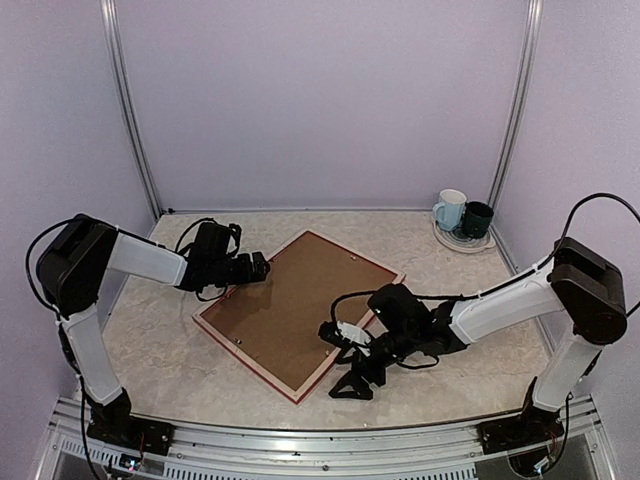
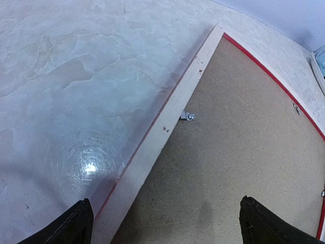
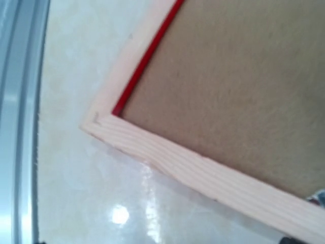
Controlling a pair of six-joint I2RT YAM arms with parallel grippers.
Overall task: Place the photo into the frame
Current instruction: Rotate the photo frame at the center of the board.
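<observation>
- Frame [image 1: 246,359] lies face-down mid-worktop [image 1: 150,345], turned diagonally, pale wood side up.
- Brown backing board [image 1: 295,310] sits inside it, with a small metal clip [image 2: 188,117] at the rim.
- Left claw [image 1: 261,268]: jaws wide apart, empty, straddling the frame's far-left edge.
- Right claw [image 1: 340,358]: jaws apart, empty, at the near-right edge by the near corner. Can't tell if it touches.
- White mug [image 1: 450,209] and dark mug [image 1: 478,219] sit on a plate [image 1: 462,244] in the far-right corner.

The frame [image 1: 298,310] lies flat in the centre and covers part of the table [image 1: 150,340]; bare marble is free at lower left and along the top; a white mug [image 1: 450,210] and a dark mug [image 1: 477,218] block the upper right corner; the right arm [image 1: 500,305] crosses the lower right.
</observation>
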